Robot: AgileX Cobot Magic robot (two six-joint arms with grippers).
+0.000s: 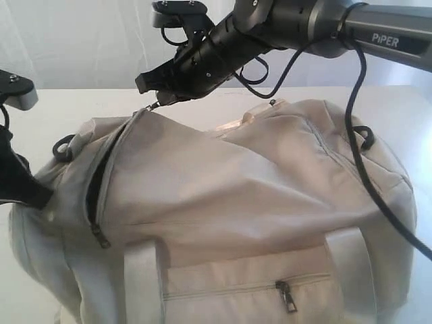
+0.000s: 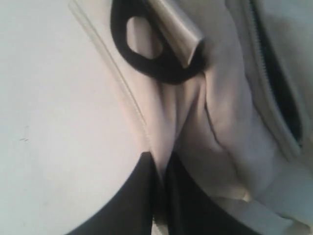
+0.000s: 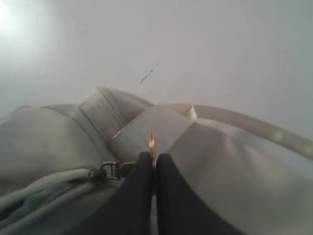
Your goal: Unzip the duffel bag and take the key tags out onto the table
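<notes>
You are mid-unzip. Your right gripper, jaws pinched tight on the grey metal zipper pull, sits at the 11 o'clock edge of the cream-beige fabric duffel bag, which lies on the wide white table. Your left gripper clamps a fold of the bag's end at 9 o'clock. The next move likely calls for moving the left grip from the fold to the bag beside the pull, with the right grip holding nearly still. A dark slit gapes at 9 o'clock. The cloth is slack and creased, and no key tags show.
</notes>
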